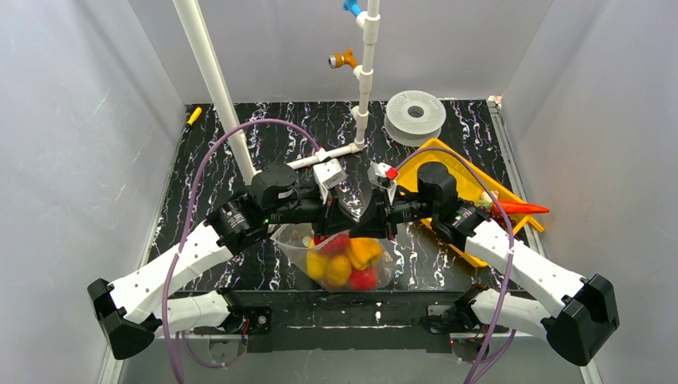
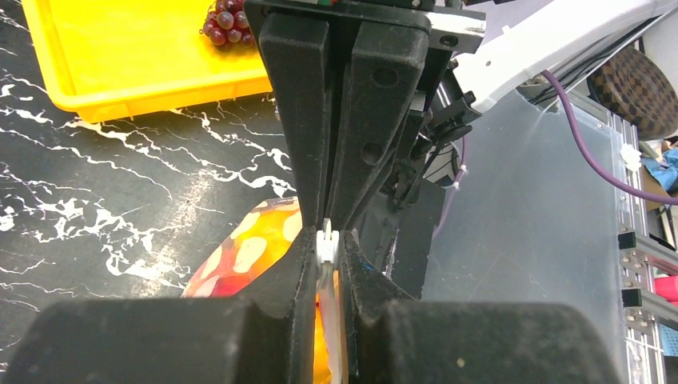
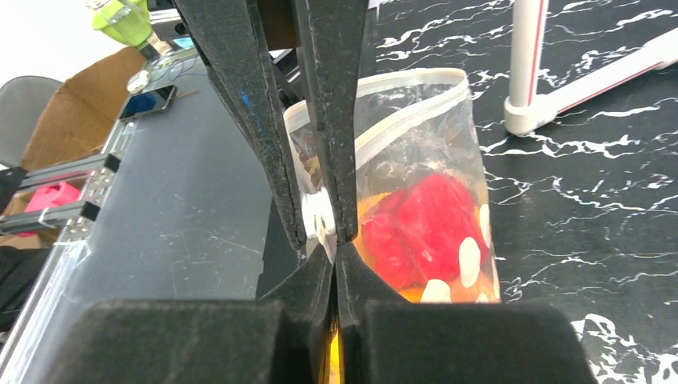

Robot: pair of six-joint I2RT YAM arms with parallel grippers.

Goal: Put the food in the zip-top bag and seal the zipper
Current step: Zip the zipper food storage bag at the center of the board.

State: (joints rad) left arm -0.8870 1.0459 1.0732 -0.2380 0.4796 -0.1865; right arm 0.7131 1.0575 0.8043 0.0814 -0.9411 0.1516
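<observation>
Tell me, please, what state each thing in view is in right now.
left tool, shut on the zipper.
right tool, shut on the zipper, facing the left tool.
zipper, pinched by both tools; whether it is sealed all along, cannot tell.
zip-top bag, held by its mouth, filled.
food, red and yellow pieces inside the bag.
grapes, lying in the yellow tray, not bagged.
</observation>
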